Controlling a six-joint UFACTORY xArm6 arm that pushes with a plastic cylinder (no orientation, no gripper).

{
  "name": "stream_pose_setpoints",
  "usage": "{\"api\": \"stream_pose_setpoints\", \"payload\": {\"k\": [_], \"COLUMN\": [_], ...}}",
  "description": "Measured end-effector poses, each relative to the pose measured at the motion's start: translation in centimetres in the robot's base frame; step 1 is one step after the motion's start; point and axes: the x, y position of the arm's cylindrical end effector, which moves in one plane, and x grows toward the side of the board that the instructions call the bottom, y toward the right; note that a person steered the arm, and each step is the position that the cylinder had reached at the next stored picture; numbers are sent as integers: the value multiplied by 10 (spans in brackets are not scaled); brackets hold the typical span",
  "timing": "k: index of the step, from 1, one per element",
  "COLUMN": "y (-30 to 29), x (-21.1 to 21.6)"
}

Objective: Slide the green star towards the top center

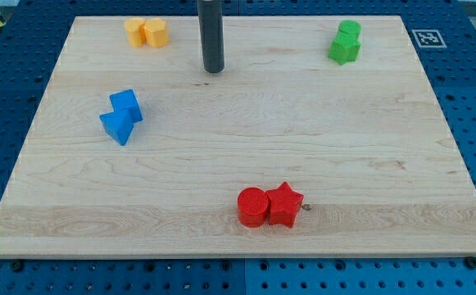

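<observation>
The green star [344, 52] sits near the view's top right corner of the table [238, 156], touching a second green block [349, 31] just above it, whose shape cannot be made out. My tip [213, 70] rests near the top centre, well apart from the star and to its left. There are no fingers on this rig, so nothing is clenched or grasped; the rod only pushes. To drive the star leftward, the tip probably needs to reach the star's right side first.

The table is pale wood with visible grain. The blocks look smooth and matte. Two yellow blocks [147, 33] lie touching at the top left, two blue blocks [121, 116] at the left, and a red cylinder [252, 206] touches a red star [285, 205] near the bottom.
</observation>
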Motion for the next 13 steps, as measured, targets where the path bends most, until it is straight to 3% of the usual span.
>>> {"api": "stream_pose_setpoints", "payload": {"k": [3, 6, 10, 13], "y": [7, 120, 323, 330], "x": [8, 25, 18, -1]}}
